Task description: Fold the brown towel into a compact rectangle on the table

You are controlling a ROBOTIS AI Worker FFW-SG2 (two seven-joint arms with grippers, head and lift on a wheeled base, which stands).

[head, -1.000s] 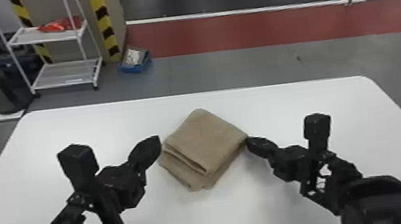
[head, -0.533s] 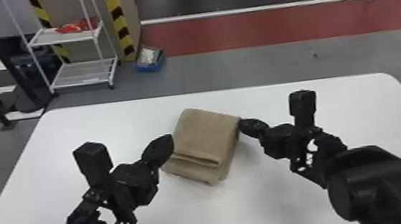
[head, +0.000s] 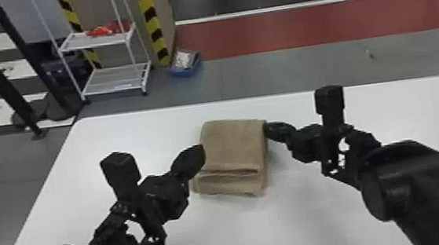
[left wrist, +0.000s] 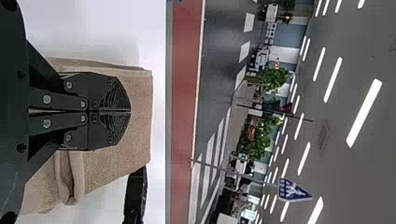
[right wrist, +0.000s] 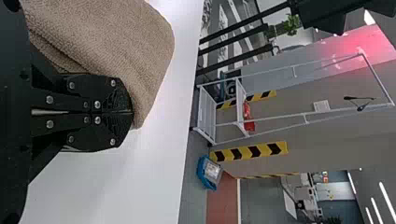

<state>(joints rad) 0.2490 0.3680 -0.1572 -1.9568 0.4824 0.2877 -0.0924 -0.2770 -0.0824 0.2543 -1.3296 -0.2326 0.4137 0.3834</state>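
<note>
- Beyond the white table [head: 332, 214], the head view shows a red floor band [head: 298, 26], a white rack [head: 117, 79] with 2 shelves, a red item [head: 103, 29] on its upper shelf, and a blue container [head: 185, 72] on the floor.
- Also in the head view, the brown towel [head: 233, 142] lies folded on the table, between the 2 grippers, its layered folds showing along the near side.
- The left gripper [head: 196, 154] is at the towel's left side; the right gripper [head: 270, 128] is at its right edge, near the far corner.
- Left wrist view: ceiling lights [left wrist: 364, 112], green plants [left wrist: 261, 140] and a triangular road sign [left wrist: 294, 190] form the background. The left gripper [left wrist: 130, 111] has its 2 jaws pressed together, tips meeting, in front of the towel. The right gripper's dark tip is by the towel's edge.
- Right wrist view: the rack and 2 black-and-yellow strips [right wrist: 250, 151] lie beyond the table. The right gripper [right wrist: 132, 112] has its 2 jaws drawn together, right by the towel's edge; whether cloth is pinched between them, I cannot tell.
</note>
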